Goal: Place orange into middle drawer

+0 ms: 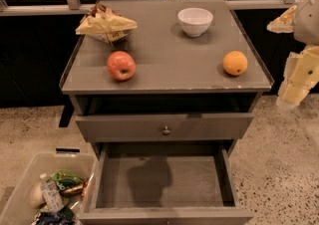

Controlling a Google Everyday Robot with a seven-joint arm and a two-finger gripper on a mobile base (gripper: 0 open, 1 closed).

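Arm [309, 12] is reaching in at the far right edge of view, partly cut off. Gripper [298, 82] is hanging below it, angled downward, touching nothing, off the ground.
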